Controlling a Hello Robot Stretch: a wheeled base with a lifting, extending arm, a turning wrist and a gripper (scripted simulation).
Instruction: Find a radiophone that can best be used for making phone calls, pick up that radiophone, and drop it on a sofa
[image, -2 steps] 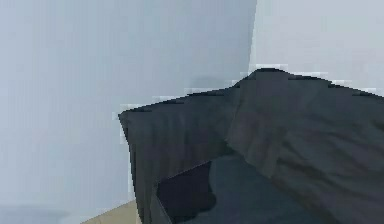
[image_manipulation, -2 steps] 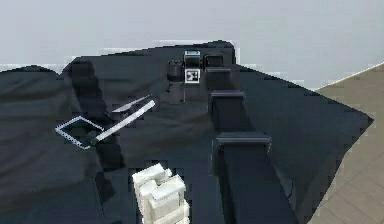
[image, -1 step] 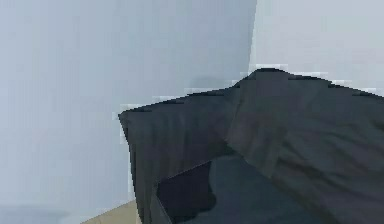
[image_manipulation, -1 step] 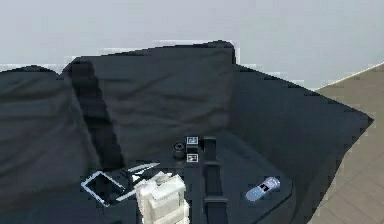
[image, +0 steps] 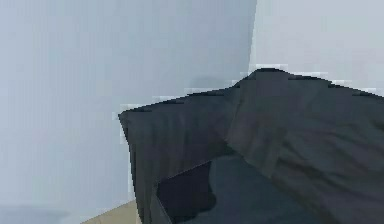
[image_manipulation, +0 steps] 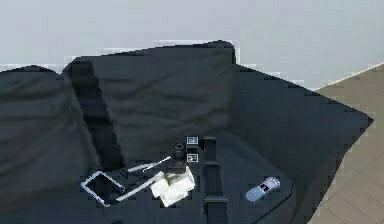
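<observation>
Forward view: dark sofa (image: 300, 130) corner against pale wall (image: 60, 90). Arm side view: pincer (image_manipulation: 140, 168) above the seat, flat phone-like slab (image_manipulation: 103, 187) lying just beside it. Cannot tell whether the pincer holds anything.

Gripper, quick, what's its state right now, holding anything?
Gripper: cannot tell whether it holds anything; a whitish thing sits right at its far end, against the dark sofa seat.

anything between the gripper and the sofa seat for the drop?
Nothing visible does. The gripper shows against the sofa seat, where a white lump and a flat white-edged thing lie by it; cannot tell whether it holds anything.
</observation>
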